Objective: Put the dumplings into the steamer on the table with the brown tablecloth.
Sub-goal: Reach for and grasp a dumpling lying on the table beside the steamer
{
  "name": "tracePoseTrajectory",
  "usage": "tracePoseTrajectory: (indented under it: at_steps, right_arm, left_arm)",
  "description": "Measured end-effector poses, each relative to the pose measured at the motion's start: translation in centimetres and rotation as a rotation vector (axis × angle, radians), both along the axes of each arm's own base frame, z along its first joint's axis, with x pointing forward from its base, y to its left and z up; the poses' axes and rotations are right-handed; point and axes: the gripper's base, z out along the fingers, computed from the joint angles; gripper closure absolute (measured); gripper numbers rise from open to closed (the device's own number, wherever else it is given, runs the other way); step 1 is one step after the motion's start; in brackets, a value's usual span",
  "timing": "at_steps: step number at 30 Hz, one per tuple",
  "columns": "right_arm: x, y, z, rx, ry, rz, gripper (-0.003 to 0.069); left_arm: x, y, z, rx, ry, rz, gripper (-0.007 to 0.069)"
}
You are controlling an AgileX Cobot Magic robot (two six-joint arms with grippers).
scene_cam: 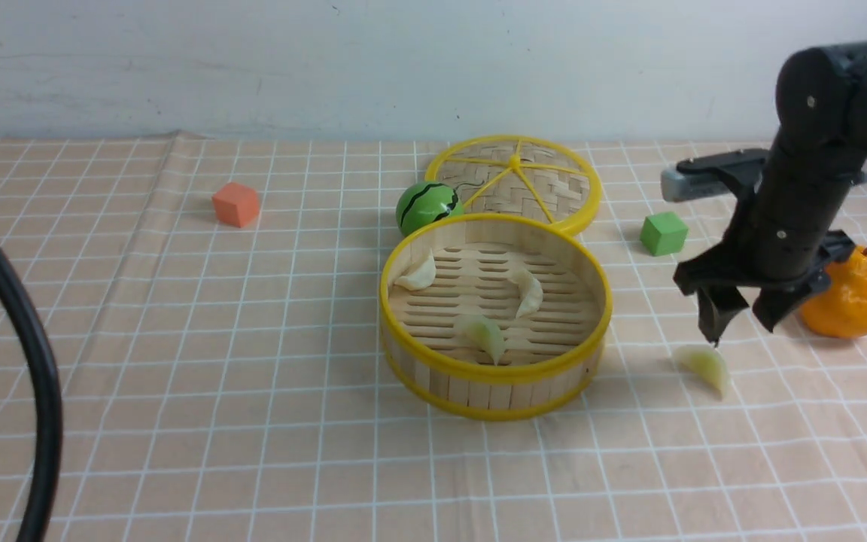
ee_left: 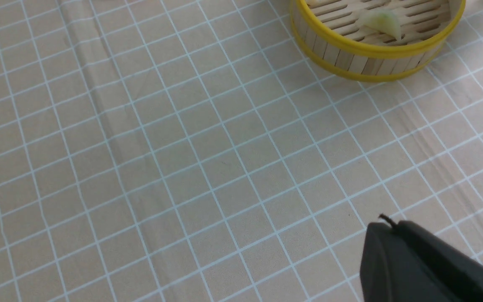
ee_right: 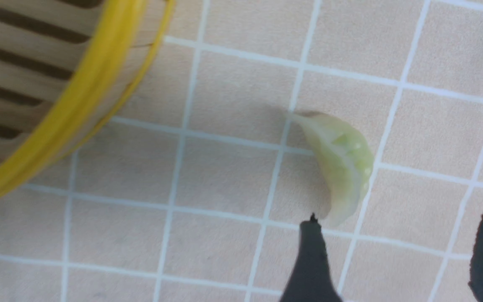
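The bamboo steamer (scene_cam: pixel 495 376) stands mid-table on the brown tablecloth (scene_cam: pixel 253 376). It holds two cream-white dumplings (scene_cam: pixel 418 275) (scene_cam: pixel 530 293) and one pale green dumpling (scene_cam: pixel 485 336). A second green dumpling (scene_cam: pixel 704 365) lies on the cloth to the right of the steamer, also in the right wrist view (ee_right: pixel 342 163). My right gripper (scene_cam: pixel 738 320) is open and empty, just above and behind that dumpling; its fingertips (ee_right: pixel 312 235) stop short of it. My left gripper (ee_left: pixel 386 228) is shut and empty over bare cloth, away from the steamer (ee_left: pixel 371 58).
The woven lid (scene_cam: pixel 516 181) lies flat behind the steamer with a toy watermelon (scene_cam: pixel 426 207) beside it. A green cube (scene_cam: pixel 663 233) and an orange-yellow pear (scene_cam: pixel 851 293) sit at the right, close to my right arm. An orange cube (scene_cam: pixel 236 204) is far left.
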Motion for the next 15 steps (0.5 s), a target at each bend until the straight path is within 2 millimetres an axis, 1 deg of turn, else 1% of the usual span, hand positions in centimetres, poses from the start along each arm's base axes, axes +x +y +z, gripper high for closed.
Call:
tracePoseTrajectory:
  at_steps: [3, 9, 12, 15]
  right_arm:
    - [0.5, 0.0, -1.8, 0.003, -0.022, 0.002, 0.0176]
    - [1.5, 0.3, -4.3, 0.017, -0.036, -0.001, 0.019]
    - [1.6, 0.3, -5.4, 0.018, -0.007, -0.003, 0.0218]
    - [1.6, 0.3, -6.0, 0.017, 0.015, 0.004, 0.0288]
  left_arm:
    - [0.0, 0.0, 0.0, 0.0, 0.0, 0.0, 0.0638]
    - [0.0, 0.0, 0.0, -0.002, 0.001, 0.002, 0.0638]
    - [0.0, 0.0, 0.0, -0.005, 0.002, 0.005, 0.0636]
    - [0.0, 0.0, 0.0, -0.009, 0.004, 0.009, 0.0635]
